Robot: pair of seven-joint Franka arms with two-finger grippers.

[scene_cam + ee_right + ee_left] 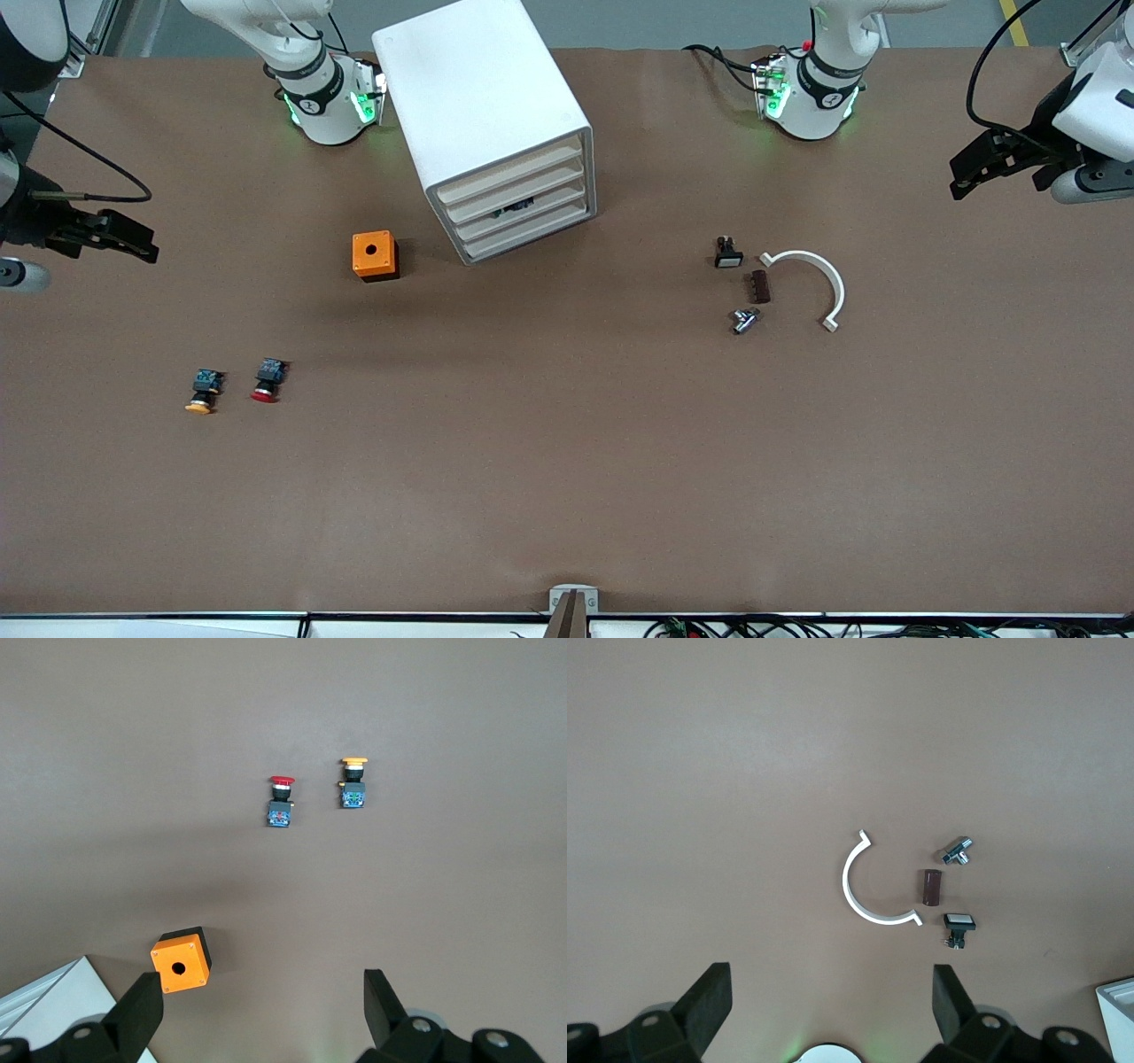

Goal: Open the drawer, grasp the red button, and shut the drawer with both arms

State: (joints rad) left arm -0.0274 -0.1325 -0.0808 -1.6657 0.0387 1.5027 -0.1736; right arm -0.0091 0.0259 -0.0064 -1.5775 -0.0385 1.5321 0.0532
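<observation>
The white drawer cabinet [496,133] stands near the robots' bases, and its several drawers [523,208] look shut. A corner of it shows in the left wrist view [1118,1010] and in the right wrist view [44,992]. The red-capped button [266,381] lies on the table toward the right arm's end, beside a yellow-capped button [203,392]. Both also show in the right wrist view, the red button [281,797] and the yellow one [353,784]. My right gripper [106,235] [262,1001] is open and empty, over the right arm's end of the table. My left gripper [983,168] [831,997] is open and empty, over the left arm's end.
An orange box with a hole [375,255] [180,961] sits beside the cabinet. Toward the left arm's end lie a black switch with a white face [728,253] [958,926], a brown block [760,286], a metal fitting [744,320] and a white curved piece [827,268].
</observation>
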